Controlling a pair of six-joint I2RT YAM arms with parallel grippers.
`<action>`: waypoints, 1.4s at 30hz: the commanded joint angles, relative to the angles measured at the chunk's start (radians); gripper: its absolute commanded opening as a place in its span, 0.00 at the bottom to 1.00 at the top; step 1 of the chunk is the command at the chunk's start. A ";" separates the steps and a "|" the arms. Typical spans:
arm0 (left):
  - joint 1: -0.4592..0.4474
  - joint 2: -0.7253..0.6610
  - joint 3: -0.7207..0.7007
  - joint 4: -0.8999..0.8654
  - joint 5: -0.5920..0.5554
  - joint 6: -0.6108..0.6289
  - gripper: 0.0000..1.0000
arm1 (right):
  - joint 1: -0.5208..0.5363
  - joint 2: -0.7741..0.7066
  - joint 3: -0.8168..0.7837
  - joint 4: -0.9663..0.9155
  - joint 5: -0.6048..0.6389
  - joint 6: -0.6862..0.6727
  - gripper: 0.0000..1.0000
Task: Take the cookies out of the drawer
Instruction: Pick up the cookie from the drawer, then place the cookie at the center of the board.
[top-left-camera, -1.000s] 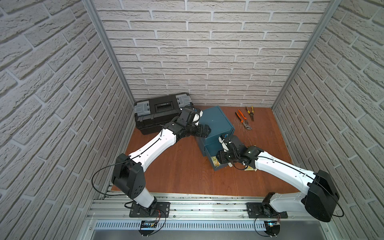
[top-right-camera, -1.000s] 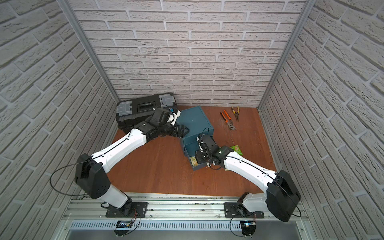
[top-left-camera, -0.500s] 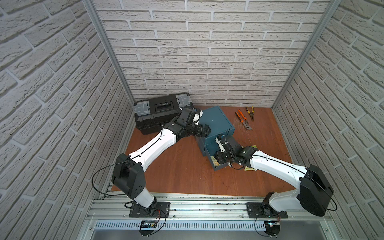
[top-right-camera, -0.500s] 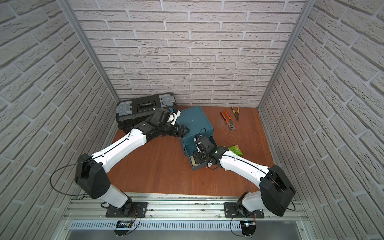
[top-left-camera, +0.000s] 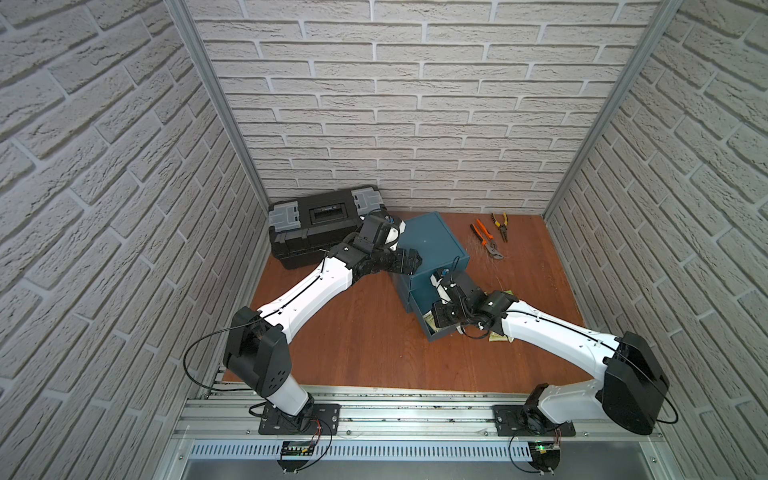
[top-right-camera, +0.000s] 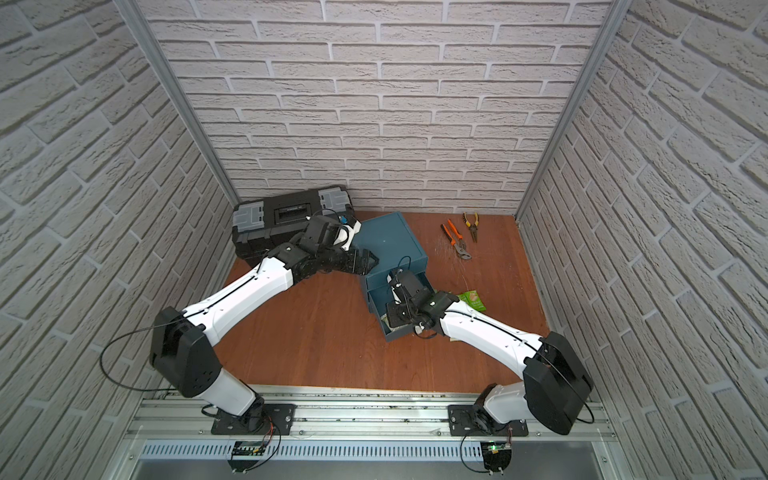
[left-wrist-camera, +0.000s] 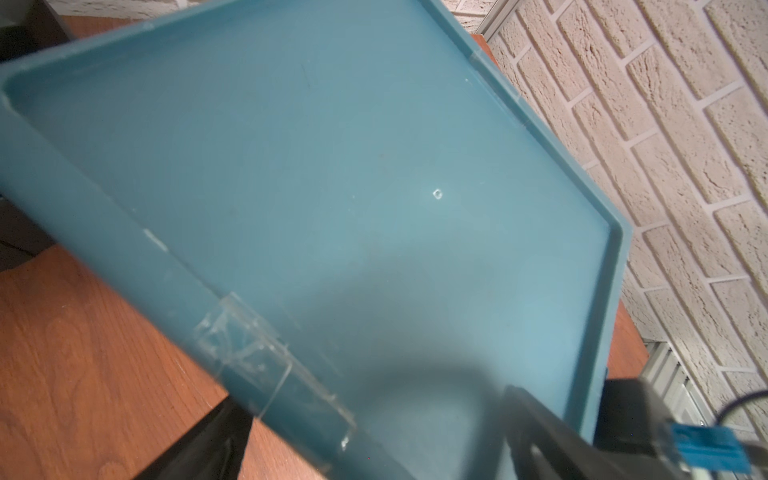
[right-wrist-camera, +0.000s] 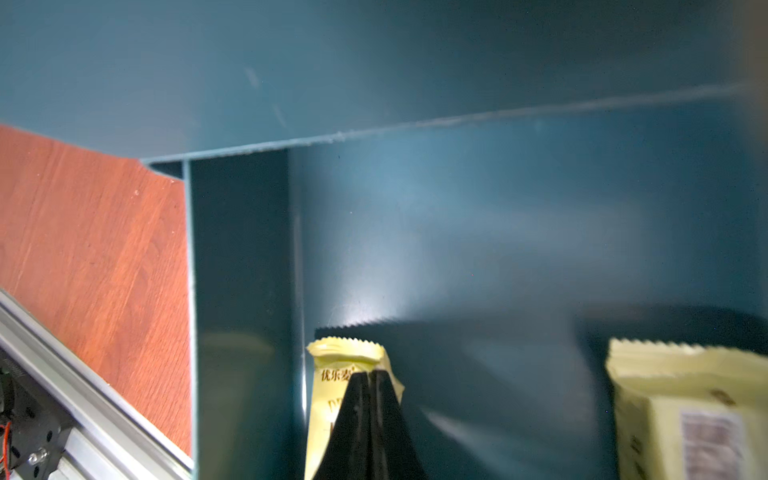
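Reaching deeper than a second ago, the right gripper (top-left-camera: 441, 319) has sunk into the open drawer (top-left-camera: 448, 333) and its jaws have gone from parted to pressed together; the left arm has not shifted. In both top views the left gripper (top-left-camera: 409, 263) leans on the near-left edge of the one blue cabinet (top-left-camera: 432, 243), probably to stop it sliding while the drawer is worked; its jaws are parted. One toolbox (top-left-camera: 320, 226) sits far left and two pliers (top-left-camera: 484, 242) lie far right. One green packet (top-right-camera: 471, 300) rests on the table (top-right-camera: 332, 340) right of the drawer, and a pale packet (top-left-camera: 498, 337) lies half hidden under the right arm. The left wrist view shows mostly the cabinet's top and one dark finger (left-wrist-camera: 540, 436) over it. The right wrist view shows the cookies (right-wrist-camera: 681, 399) left in the drawer, two pale yellow packets. One of them, the pinched packet (right-wrist-camera: 345, 365), is clamped at its crimped end between the closed fingertips. It stands by the drawer's left wall, likely the easiest edge to catch, and the other lies loose to its right.
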 joint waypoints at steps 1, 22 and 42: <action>-0.007 0.012 -0.010 -0.065 -0.032 0.014 0.99 | 0.006 -0.088 0.020 -0.031 0.018 0.011 0.02; -0.015 0.022 0.017 -0.081 -0.038 0.016 0.99 | -0.008 -0.414 0.077 -0.221 0.309 0.011 0.02; -0.015 0.001 0.006 -0.083 -0.037 0.031 0.98 | -0.468 -0.587 -0.254 -0.151 0.182 0.008 0.02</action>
